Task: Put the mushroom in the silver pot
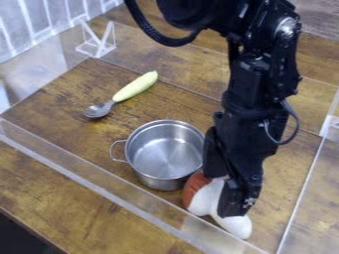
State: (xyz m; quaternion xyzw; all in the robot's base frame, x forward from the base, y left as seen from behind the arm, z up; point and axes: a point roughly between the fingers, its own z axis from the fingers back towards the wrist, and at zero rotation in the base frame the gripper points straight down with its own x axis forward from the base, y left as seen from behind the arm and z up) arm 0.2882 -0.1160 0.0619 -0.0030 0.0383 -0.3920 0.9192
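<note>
The silver pot (165, 153) stands in the middle of the wooden table, open and with nothing inside. The mushroom (216, 202) lies just right of it near the front edge, reddish-brown cap toward the pot, white stem pointing to the front right. My black gripper (231, 198) hangs straight down over the mushroom with its jaws spread open around the middle of it. The arm hides part of the cap and stem, so I cannot tell whether the fingers touch it.
A grey metal spoon (95, 110) with a yellow-green handle lies at the left back. A clear plastic wall (93, 189) runs along the front edge. A small clear stand (95, 40) sits at the far left.
</note>
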